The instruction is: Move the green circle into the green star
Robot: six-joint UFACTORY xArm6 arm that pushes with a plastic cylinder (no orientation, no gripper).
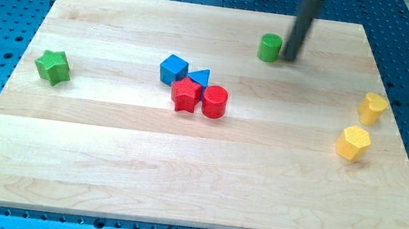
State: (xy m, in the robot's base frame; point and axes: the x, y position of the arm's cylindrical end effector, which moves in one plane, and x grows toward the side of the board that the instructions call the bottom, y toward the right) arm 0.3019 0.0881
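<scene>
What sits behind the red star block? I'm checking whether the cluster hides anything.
Behind the red star, toward the view's top, sit a blue cube and a blue triangle. The triangle's lower part is covered by the star and the red cylinder beside it; nothing else shows there.

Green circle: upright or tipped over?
Upright. The green circle stands on its flat base, round top face up, with my tip just to the view's right of it.

Counted on board: 2 green blocks, circle (270,47) and star (53,67); 2 blue blocks (173,70) (200,77); 2 red blocks (185,95) (215,102); 2 yellow blocks (372,108) (353,143). 8 blocks total.
</scene>
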